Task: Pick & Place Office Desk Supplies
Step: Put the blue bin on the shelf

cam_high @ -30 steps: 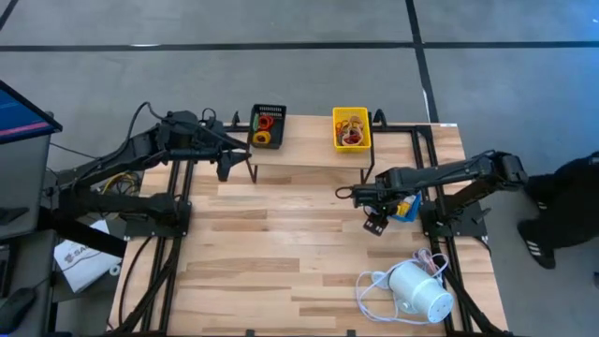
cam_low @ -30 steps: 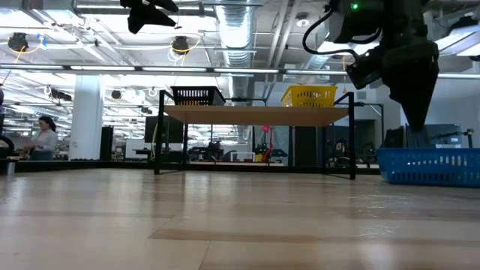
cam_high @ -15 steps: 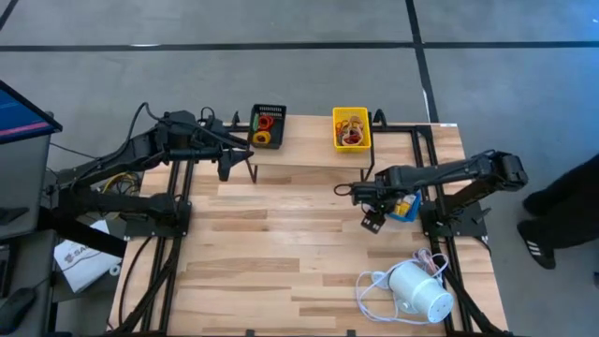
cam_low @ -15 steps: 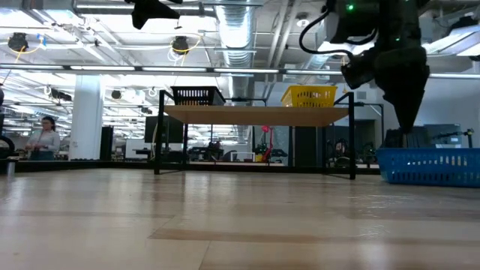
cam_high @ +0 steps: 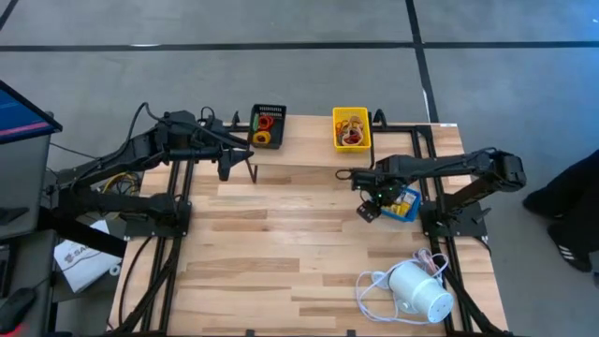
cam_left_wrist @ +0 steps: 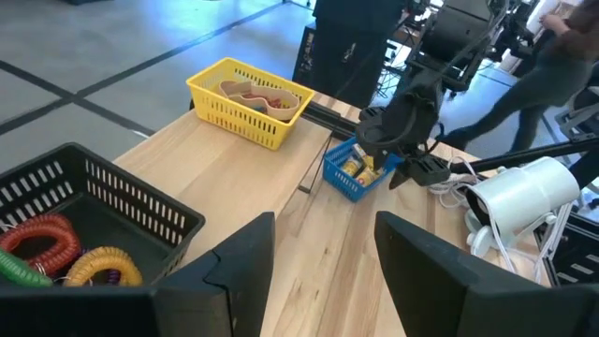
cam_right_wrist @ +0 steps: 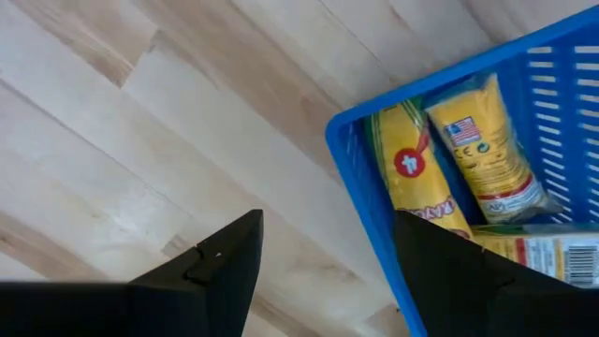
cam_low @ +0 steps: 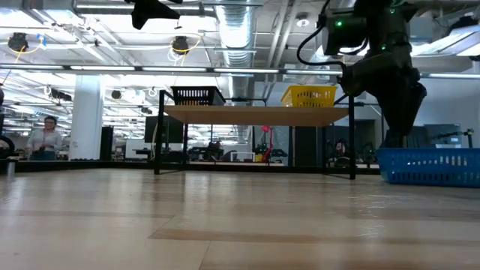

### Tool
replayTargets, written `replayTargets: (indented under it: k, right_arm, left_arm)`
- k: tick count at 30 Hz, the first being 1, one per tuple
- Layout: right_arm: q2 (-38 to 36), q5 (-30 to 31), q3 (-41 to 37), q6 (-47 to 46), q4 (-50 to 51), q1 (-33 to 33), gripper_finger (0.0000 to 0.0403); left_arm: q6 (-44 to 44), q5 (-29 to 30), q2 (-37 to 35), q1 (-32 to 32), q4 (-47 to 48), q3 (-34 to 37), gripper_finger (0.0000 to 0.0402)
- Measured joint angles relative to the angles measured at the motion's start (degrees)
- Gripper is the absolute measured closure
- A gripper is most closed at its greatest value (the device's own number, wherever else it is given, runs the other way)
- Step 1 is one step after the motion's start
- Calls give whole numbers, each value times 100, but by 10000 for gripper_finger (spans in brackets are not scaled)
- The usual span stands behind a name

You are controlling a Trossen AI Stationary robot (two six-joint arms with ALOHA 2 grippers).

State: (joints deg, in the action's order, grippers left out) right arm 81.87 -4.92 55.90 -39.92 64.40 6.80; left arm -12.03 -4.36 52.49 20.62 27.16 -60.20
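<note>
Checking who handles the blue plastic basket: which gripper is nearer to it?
Right. The right gripper hovers at the blue plastic basket's edge; the left gripper waits across the table.

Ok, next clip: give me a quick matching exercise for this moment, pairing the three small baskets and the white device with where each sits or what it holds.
Things:
1. black mesh basket
2. yellow basket
3. blue basket
4. white cylindrical device

Descriptions:
A. on the table's right side, holding yellow packets, with the right tool just beside it
B. on the raised shelf, holding coiled red, green and yellow loops
C. near the table's front right corner, with a white cord
D. on the raised shelf, holding tan and red pieces

Pairs: 1-B, 2-D, 3-A, 4-C
</note>
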Motion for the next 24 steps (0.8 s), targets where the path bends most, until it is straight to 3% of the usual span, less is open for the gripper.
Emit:
replayTargets:
  k: [13, 24]
  right_arm:
    - [-1, 454, -29, 451, -271, 64, 167]
    - [0, 196, -858, 404, -954, 237, 167]
  left_arm:
    - [42, 0, 0, 0, 0, 0, 220]
    - [76, 0, 0, 0, 0, 0, 220]
